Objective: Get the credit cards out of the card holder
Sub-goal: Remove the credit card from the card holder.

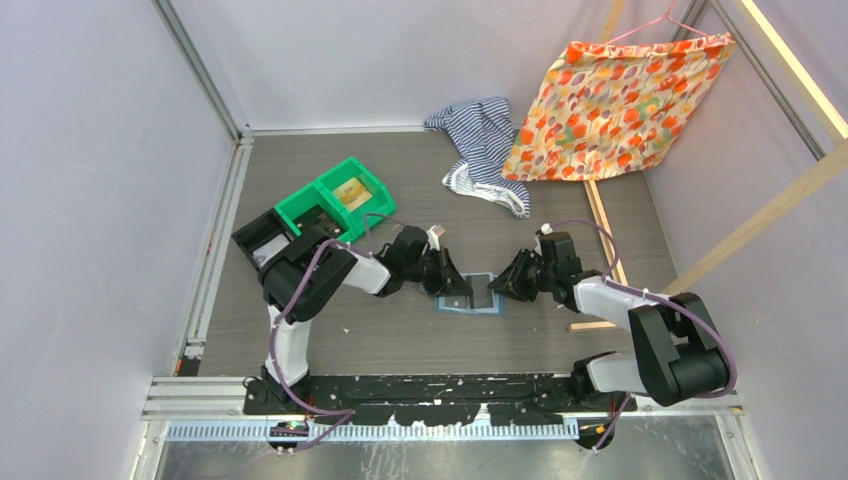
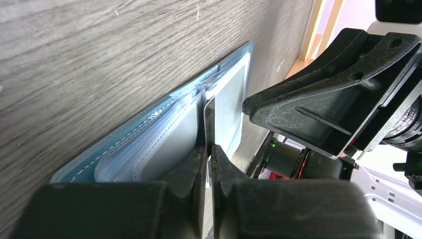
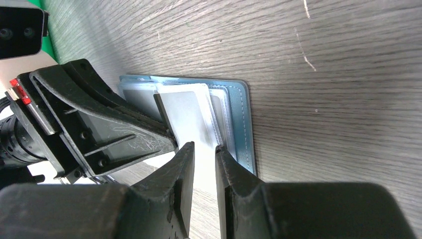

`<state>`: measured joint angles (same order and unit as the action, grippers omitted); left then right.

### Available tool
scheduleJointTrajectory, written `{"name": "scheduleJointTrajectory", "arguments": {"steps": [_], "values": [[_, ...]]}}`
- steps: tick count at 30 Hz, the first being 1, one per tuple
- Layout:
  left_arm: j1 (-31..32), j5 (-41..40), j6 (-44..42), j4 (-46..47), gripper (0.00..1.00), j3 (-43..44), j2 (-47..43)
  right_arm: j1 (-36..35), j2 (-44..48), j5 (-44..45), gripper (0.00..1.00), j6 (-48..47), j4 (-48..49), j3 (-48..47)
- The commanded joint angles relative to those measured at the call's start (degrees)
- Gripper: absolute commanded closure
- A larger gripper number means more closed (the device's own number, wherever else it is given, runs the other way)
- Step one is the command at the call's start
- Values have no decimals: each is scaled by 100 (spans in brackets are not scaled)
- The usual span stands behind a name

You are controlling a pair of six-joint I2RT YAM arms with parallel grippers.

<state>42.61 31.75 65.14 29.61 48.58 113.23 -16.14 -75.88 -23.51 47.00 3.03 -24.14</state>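
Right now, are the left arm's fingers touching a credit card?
Touching. The left wrist view shows the left gripper with its fingers pinching a credit card edge-on above the card holder, with no gap visible.

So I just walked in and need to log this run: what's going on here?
An open blue card holder lies on the table. The left gripper is pinched on the edge of a card that stands up out of the holder. The right gripper sits at the holder's other side, with its fingers on either side of a pale sheet. Whether it actually grips is unclear.
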Motion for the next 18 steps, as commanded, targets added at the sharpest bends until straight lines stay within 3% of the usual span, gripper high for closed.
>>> {"name": "scheduleJointTrajectory", "arguments": {"steps": [1,18], "values": [[98,-111,18,374,96,-49,173,-56,-156,53,73,15,7,120],[-242,77,-650,-654,100,-368,-693,-47,-333,230,75,17,16,154]]}}
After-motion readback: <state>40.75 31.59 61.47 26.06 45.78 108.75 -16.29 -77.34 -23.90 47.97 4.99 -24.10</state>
